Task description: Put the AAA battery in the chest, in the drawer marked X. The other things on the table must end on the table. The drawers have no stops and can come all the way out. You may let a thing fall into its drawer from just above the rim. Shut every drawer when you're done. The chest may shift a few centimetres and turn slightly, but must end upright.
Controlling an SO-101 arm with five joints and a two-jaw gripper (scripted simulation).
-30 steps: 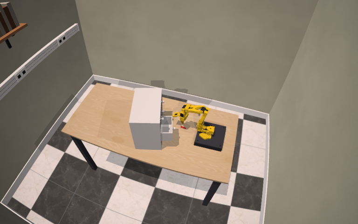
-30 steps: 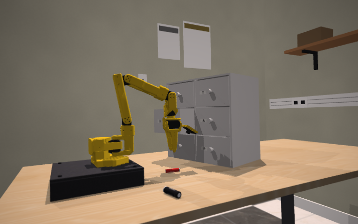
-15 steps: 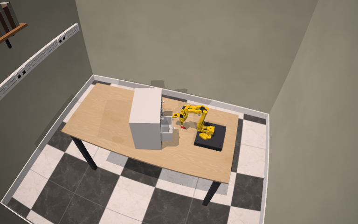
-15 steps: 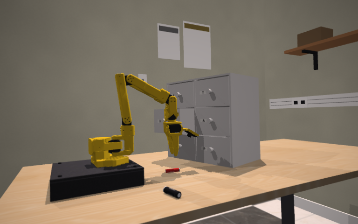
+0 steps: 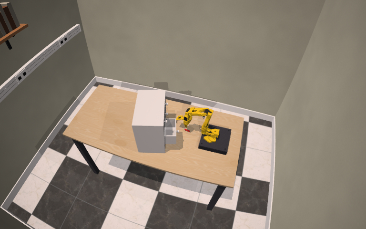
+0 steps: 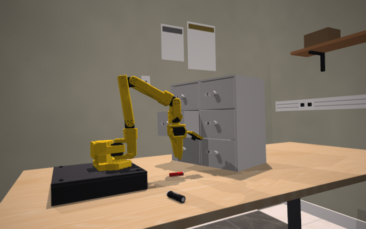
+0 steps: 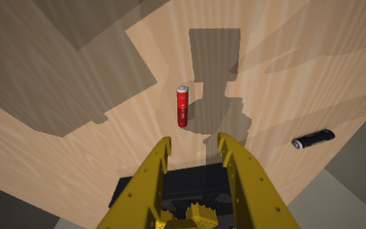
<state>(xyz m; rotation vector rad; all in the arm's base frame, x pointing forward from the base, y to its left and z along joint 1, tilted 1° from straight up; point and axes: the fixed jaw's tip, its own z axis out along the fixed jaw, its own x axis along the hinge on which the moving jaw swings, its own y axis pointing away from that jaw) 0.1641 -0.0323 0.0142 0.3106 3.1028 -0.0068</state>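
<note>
From my seat at the monitors I see drab grey-green walls [image 5: 202, 54] [image 6: 80, 40], pale skirting [image 5: 194, 97] running along their foot. The floor [image 5: 135, 186] is laid in dark and whitish marbled squares (rather like a chessboard, to my eye). A light wooden table [image 5: 113, 113] [image 6: 107, 213] [image 7: 95, 162] stands on black legs [image 5: 87, 158] [image 6: 294, 213]. My exterior view gives me two pale sheets on the wall, one with a grey band [image 6: 172, 30], one with a brown band [image 6: 201, 27]. A brown shelf [image 5: 15, 33] [image 6: 334, 44] hangs above a white socket strip [image 5: 43, 56] [image 6: 337, 103]. Shadows fall across the tabletop.
</note>
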